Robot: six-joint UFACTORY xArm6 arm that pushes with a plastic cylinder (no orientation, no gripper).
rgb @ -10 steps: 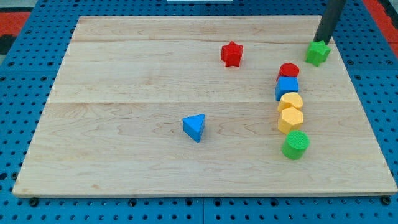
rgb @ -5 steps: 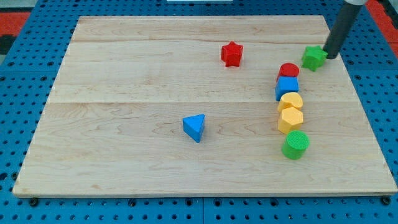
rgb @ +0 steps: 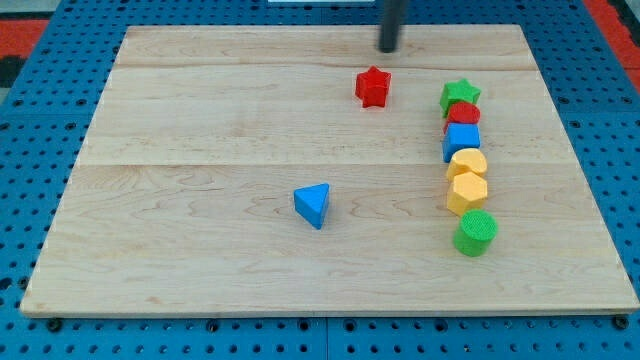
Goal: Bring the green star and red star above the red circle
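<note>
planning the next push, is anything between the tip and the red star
Nothing: in the camera view, only bare board separates my tip from the red star, which sits just below it. The green star is off to the view's right.

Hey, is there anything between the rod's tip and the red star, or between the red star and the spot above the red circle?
Nothing visible. My tip sits just above the red star, bare board between. The green star already touches the red circle from above.
</note>
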